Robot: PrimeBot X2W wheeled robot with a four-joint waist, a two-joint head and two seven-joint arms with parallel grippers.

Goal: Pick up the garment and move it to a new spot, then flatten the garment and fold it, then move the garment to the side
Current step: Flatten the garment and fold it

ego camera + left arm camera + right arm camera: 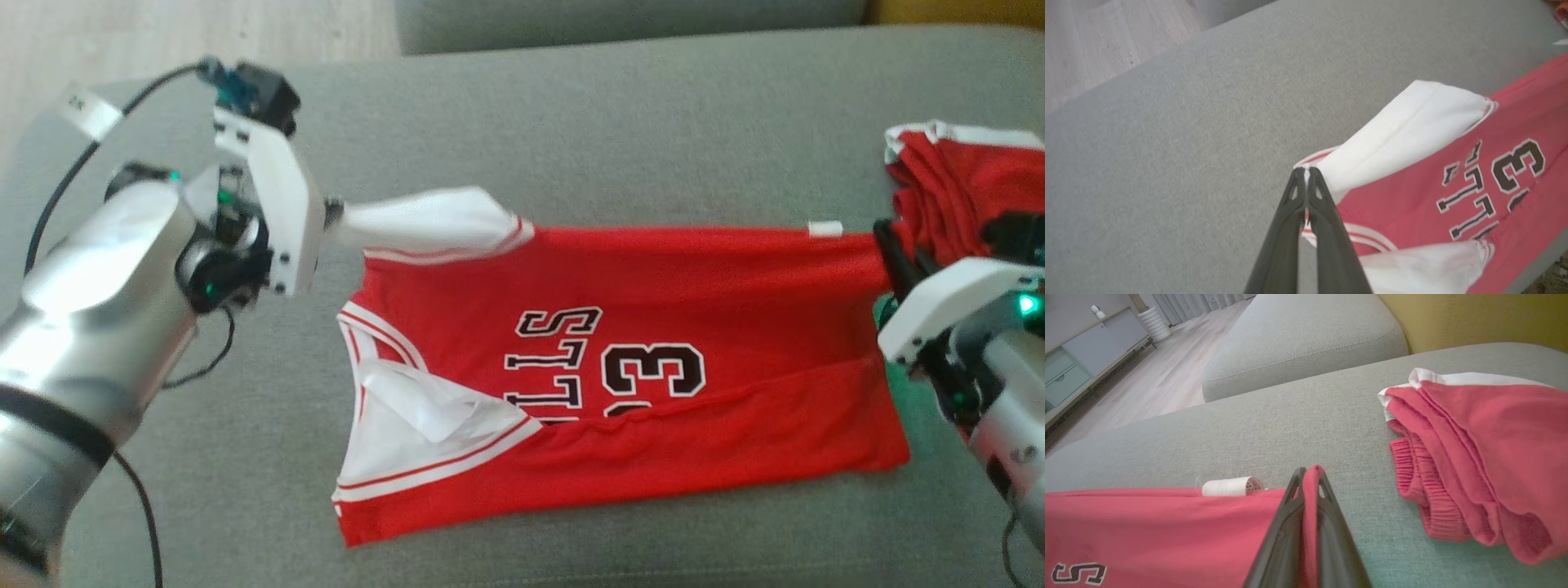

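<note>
In the head view the red jersey (653,343) lies on the grey sofa (571,122), its far edge stretched between the left gripper (333,214) and the right gripper (886,245). The left wrist view shows the left fingers (1331,228) pressed together on the white shoulder strap (1412,126). The right wrist view shows the right fingers (1286,531) pinching the red hem corner (1312,473), with a pile of red clothes (1486,449) nearby.

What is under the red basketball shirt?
The grey cushion shows around the shirt, so the shirt lies on that. The cloth hides anything else beneath it.
</note>
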